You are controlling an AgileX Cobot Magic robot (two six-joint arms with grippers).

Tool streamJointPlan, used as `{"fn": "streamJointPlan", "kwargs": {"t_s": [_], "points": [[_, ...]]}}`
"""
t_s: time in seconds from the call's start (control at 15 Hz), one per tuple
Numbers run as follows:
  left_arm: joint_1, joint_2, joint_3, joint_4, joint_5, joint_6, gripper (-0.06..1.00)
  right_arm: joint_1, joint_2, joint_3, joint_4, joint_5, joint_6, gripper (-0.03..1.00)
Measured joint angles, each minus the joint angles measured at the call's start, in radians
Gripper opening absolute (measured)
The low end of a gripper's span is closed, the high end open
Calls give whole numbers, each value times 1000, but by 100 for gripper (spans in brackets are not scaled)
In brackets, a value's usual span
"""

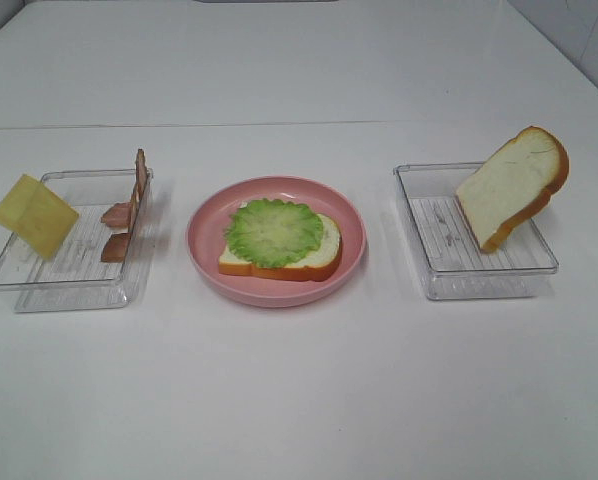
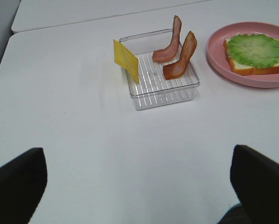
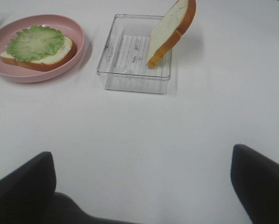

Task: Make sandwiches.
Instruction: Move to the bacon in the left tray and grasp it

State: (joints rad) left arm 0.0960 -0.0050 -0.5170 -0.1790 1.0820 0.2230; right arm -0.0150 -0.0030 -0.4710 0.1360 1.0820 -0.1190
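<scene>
The left gripper (image 2: 137,151) is cut off by its wrist view. Only the two dark fingers (image 2: 18,186) show, at the frame's corners and spread wide apart, with nothing between them but bare white table (image 2: 83,121). The right gripper (image 3: 142,153) is cropped the same way, its fingers (image 3: 261,182) splayed wide over bare table and holding nothing.

Beyond the left gripper stands a clear tray (image 2: 163,93). A yellow cheese square (image 2: 126,59) leans tilted against the wall far from the plate. Two bacon strips stand curled against the wall nearest the plate: the nearer strip (image 2: 181,58) and the farther strip (image 2: 169,44). From the high camera they overlap and are hard to tell apart.

Beyond the right gripper is the second clear tray (image 3: 130,81). A bread slice (image 3: 170,32) stands tilted in it, leaning on the wall far from the plate.

Between the trays sits the round pink plate (image 1: 204,250), clipped by the frame edge in both wrist views. On it lies the started sandwich: a flat bread slice (image 1: 324,250) with a lettuce leaf (image 1: 274,230) hiding most of its top.

Count: two trays, one plate, two bread slices, one lettuce leaf, two bacon strips, one cheese square.
</scene>
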Motion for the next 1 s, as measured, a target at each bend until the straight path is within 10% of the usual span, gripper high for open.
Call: {"fn": "streamJointPlan", "kwargs": {"t_s": [1.0], "points": [[0, 33, 0, 0, -1, -18, 99, 0, 0, 0, 11, 0, 0, 98]]}}
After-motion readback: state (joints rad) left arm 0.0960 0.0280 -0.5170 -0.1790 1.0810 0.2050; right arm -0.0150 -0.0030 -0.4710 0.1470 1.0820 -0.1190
